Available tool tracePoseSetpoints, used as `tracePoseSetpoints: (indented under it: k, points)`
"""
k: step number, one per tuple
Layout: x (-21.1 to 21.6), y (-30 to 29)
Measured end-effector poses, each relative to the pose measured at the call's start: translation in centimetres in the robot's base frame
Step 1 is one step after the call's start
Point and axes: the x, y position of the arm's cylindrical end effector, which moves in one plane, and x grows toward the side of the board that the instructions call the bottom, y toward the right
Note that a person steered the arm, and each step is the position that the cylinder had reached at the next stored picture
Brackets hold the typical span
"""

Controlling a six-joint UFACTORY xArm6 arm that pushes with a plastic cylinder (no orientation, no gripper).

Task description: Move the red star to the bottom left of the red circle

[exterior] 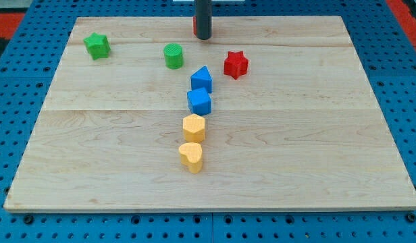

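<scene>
The red star [236, 65] lies on the wooden board [316, 135] right of centre in the upper part. The red circle [194, 27] is mostly hidden behind my rod at the view's top; only a red sliver shows at the rod's left edge. My tip [204, 37] rests on the board at the top centre, touching or just in front of the red circle. The tip is up and left of the red star, well apart from it.
A green star [97, 45] sits at the upper left, a green cylinder [173, 55] left of the red star. Two blue blocks [202, 79] [199, 102], a yellow block [194, 127] and a yellow heart [191, 156] form a column down the centre.
</scene>
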Motion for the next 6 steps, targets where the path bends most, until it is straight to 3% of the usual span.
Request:
tracePoseSetpoints:
  k: [1,2,3,4,6]
  points:
    - [1.5,6.8]
    - [6.1,12.9]
    - [10.5,13.4]
    - [12.1,9.3]
    - [9.4,5.3]
